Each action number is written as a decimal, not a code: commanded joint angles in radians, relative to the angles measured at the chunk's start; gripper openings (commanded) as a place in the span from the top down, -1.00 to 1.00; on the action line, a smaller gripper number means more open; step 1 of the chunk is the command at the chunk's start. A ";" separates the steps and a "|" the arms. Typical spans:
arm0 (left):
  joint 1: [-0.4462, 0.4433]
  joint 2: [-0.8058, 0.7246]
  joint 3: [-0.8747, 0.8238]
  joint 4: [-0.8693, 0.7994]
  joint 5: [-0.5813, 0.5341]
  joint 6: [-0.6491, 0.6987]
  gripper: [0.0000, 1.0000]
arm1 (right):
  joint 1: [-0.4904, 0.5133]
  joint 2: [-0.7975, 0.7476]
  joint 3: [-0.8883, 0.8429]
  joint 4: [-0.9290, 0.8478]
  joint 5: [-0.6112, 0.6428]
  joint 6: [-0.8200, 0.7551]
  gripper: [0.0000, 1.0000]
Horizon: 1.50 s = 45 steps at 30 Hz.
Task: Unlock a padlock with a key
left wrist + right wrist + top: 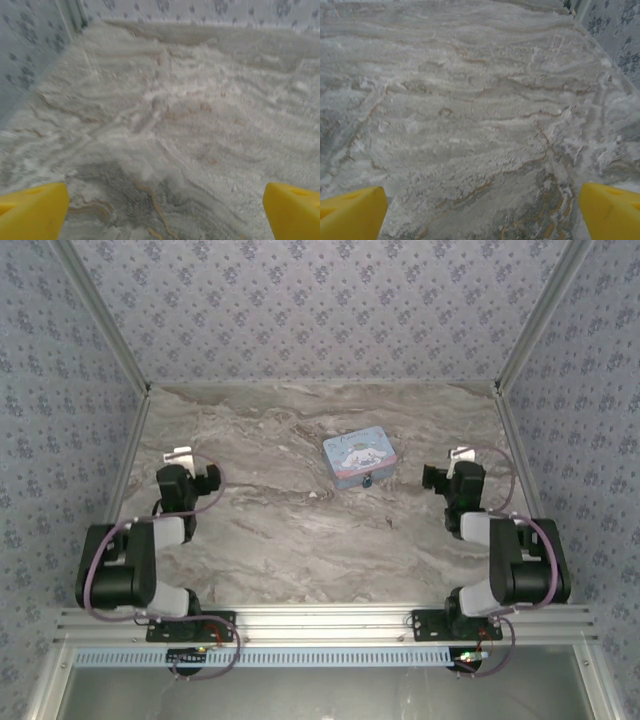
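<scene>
Tin box [361, 460] centre-table; bare marble [270, 535] around

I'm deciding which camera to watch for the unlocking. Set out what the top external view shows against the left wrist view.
Top external: the light-blue tin with a cartoon lid, near the middle of the marble tabletop; a tiny dark item at its near edge that may be the padlock; and the left gripper and right gripper, both open and well apart from the tin.
Left wrist: a close look at its own yellow fingertips, spread wide above the marble veining.
Shared: the marble tabletop and the patterned wall.
</scene>
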 commanded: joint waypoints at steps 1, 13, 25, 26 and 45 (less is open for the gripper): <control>-0.006 -0.169 0.043 -0.199 -0.037 -0.063 -0.99 | 0.007 -0.127 0.096 -0.238 -0.006 0.036 -1.00; -0.080 -0.434 0.183 -0.732 0.218 -0.383 -0.99 | 0.247 -0.278 0.338 -0.999 -0.117 0.207 -0.90; -0.325 -0.399 0.029 -0.580 0.249 -0.561 -0.99 | 0.411 -0.071 0.424 -1.327 -0.188 0.273 -0.39; -0.339 -0.379 0.031 -0.572 0.245 -0.562 -0.99 | 0.418 -0.036 0.445 -1.333 -0.192 0.262 -0.35; -0.386 -0.297 0.061 -0.556 0.217 -0.588 -0.99 | 0.468 0.302 0.602 -1.345 -0.166 0.193 0.24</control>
